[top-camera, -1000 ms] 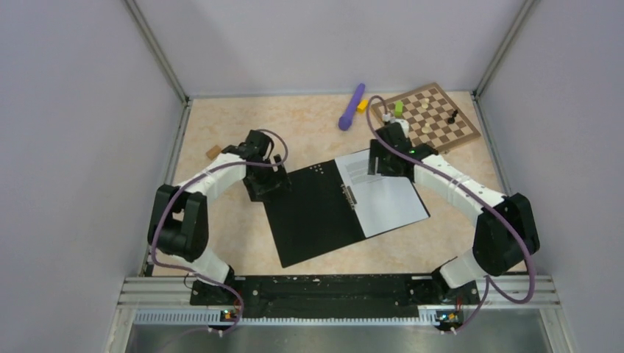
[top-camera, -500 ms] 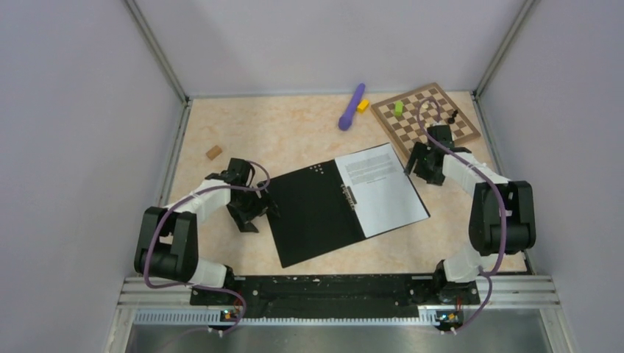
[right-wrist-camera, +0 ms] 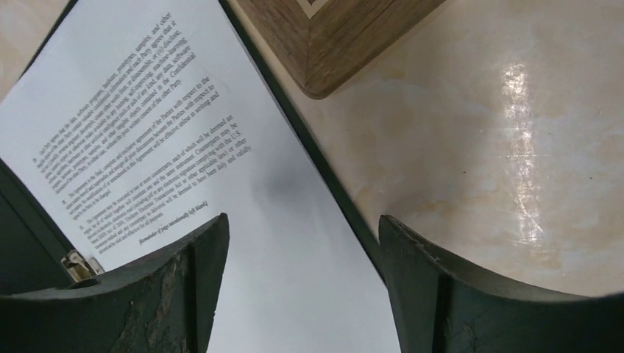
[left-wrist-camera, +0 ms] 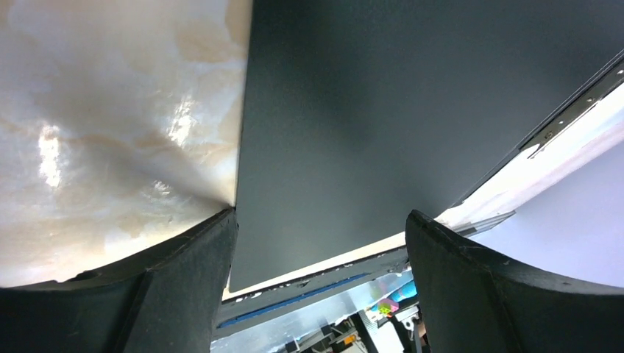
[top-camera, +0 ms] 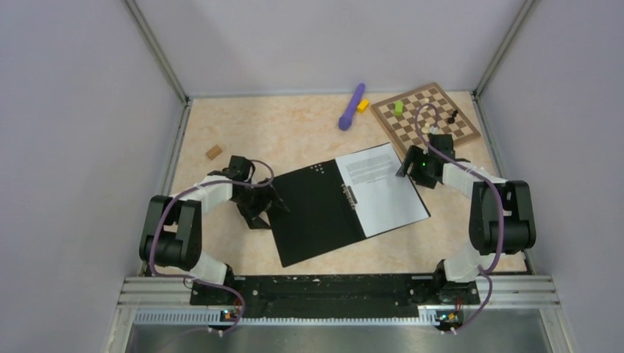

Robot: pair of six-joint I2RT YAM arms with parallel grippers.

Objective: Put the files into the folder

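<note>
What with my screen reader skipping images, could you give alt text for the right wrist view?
A white printed sheet lies in the open black folder, framed by the open right tool. A wooden chessboard corner and beige table lie beyond the folder's edge.

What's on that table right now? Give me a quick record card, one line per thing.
folder: open flat, black insides up
paper: printed sheet lying on the folder's right half
left hand: open, empty, at the folder's left edge
right hand: open, empty, over the folder's right edge
chessboard: far right, beyond the folder, a few pieces on it
</note>
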